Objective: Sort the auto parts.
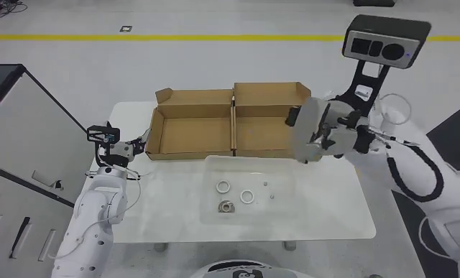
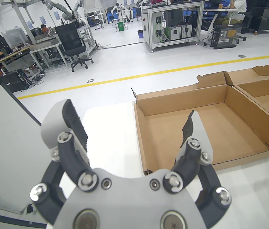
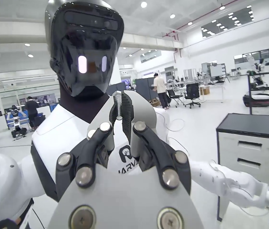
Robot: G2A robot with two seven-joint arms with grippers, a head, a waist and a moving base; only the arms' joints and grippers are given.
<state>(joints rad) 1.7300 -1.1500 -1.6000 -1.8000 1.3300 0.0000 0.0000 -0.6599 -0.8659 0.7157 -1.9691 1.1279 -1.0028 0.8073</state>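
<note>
My right gripper (image 3: 121,103) is shut on a threaded metal bolt (image 3: 118,107) and points up, away from the table. In the top view it (image 1: 306,131) hangs over the right end of the right cardboard box (image 1: 266,134). Beside the outer wall of the left cardboard box (image 2: 196,129), over the white table (image 1: 330,206), my left gripper (image 2: 129,113) stands open with nothing between its fingers. Two white rings (image 1: 223,185) (image 1: 247,196) and a grey metal part (image 1: 227,206) lie in a clear shallow tray (image 1: 284,215) in front of the boxes.
Both boxes (image 1: 194,131) sit side by side at the table's back with bare floors and their flaps up. Small bits (image 1: 267,183) lie in the tray. A grey cabinet (image 1: 36,134) stands left of the table, close to the left arm.
</note>
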